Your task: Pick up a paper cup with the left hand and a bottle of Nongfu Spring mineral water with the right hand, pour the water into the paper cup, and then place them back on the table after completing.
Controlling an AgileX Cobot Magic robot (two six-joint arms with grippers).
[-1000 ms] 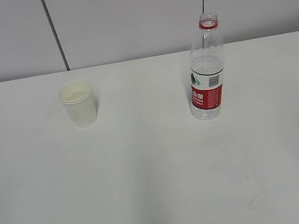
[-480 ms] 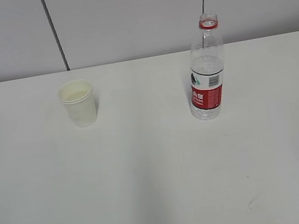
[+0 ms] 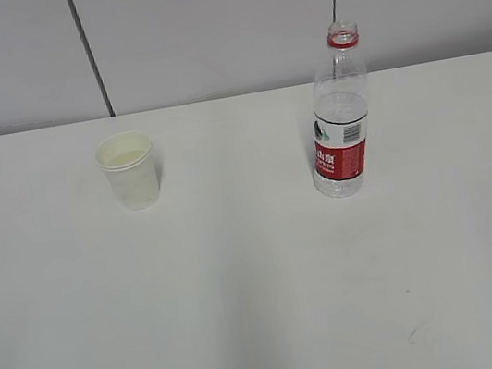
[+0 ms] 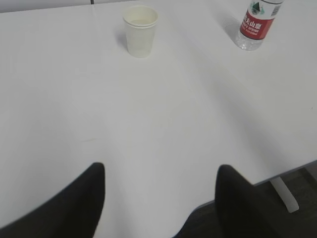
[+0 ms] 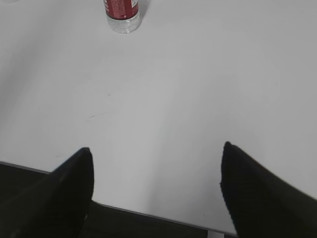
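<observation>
Ahead of both wide-spread fingers (image 4: pixel 161 198), cup (image 4: pixel 140 30) and uncapped bottle (image 5: pixel 121 12) stand untouched; no grasp yet risks tipping the bottle.

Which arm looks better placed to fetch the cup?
The left. Its tool is open with the cup almost straight ahead, while the right tool faces the bottle, and the cup lies outside its view.

wall (image 3: pixel 221 29): pale grey panels; dark vertical seams | floor (image 4: pixel 297 220): dark
</observation>
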